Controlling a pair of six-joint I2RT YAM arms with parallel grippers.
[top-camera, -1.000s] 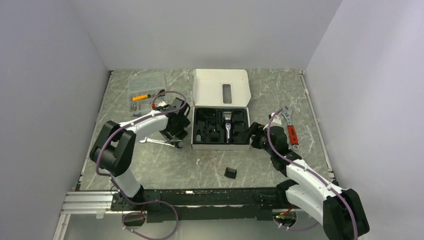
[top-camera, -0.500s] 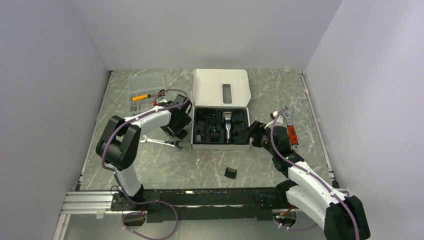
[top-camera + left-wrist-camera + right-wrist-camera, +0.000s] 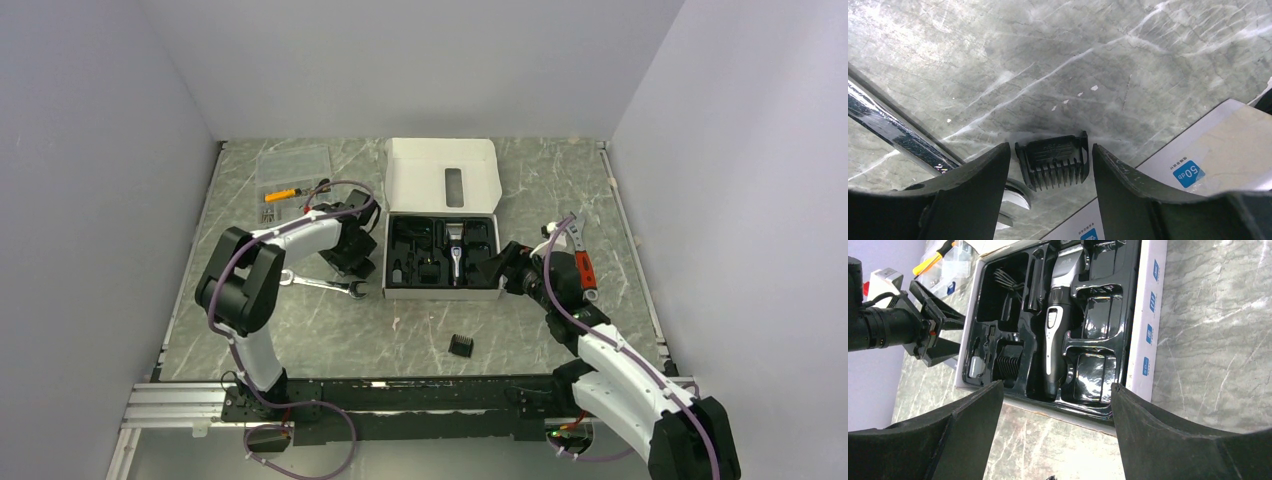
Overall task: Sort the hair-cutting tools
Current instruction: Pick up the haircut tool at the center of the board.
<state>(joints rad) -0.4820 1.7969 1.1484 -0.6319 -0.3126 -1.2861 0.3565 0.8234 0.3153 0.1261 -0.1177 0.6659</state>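
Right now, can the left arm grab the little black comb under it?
Probably yes: the comb lies on the table right between the open fingers of the left gripper, and nothing blocks them.

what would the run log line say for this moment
left pincer: open, straddling comb attachment on table | right pincer: open, empty, facing case | clipper: seated in case | second comb: loose on table

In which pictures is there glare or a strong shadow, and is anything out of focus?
Left wrist: a dark shadow lies on the marble table by the comb attachment, which is sharp. Right wrist: white glare on the glossy black tray beside the clipper. Top external: even light, no hard shadows.
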